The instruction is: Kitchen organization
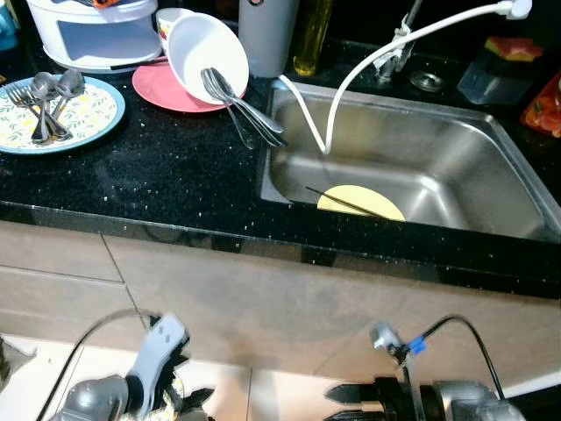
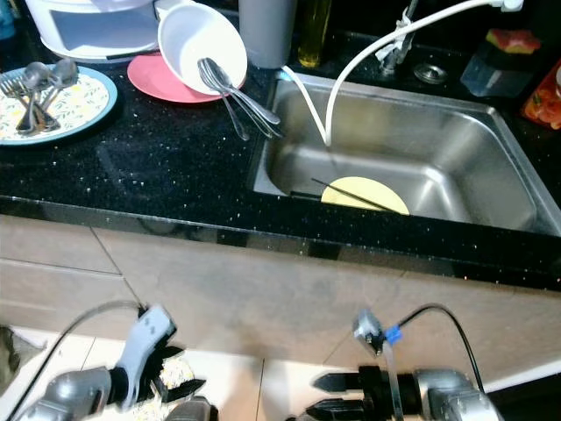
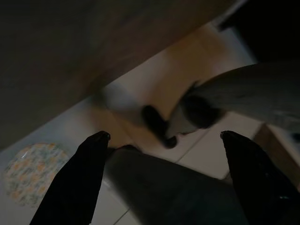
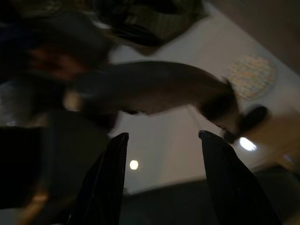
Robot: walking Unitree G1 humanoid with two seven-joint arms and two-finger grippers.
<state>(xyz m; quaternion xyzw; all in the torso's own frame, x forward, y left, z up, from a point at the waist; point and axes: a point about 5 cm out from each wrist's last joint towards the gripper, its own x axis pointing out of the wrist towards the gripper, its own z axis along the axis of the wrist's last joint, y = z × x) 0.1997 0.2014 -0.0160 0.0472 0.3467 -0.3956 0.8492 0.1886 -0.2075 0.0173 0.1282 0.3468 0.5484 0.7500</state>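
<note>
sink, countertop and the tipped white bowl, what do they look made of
Rectangular silver sink basin: likely stainless steel, brushed, with soft grey reflections. Black speckled countertop: looks like polished granite or a stone composite, glossy with pale flecks. Tipped white round bowl: probably glazed ceramic, though smooth plastic is possible.

I see the pale tile floor [image 3: 211,145], just past the left gripper [image 3: 165,136] tips, also ahead of the right gripper [image 4: 163,135]. Patterned round mat [image 3: 30,173] lies beside the left finger. Beige cabinet front [image 1: 263,298] sits above both grippers. White hose [image 1: 351,79], oil btl [image 1: 311,35] and grey canister [image 1: 267,35] are far ahead.
</note>
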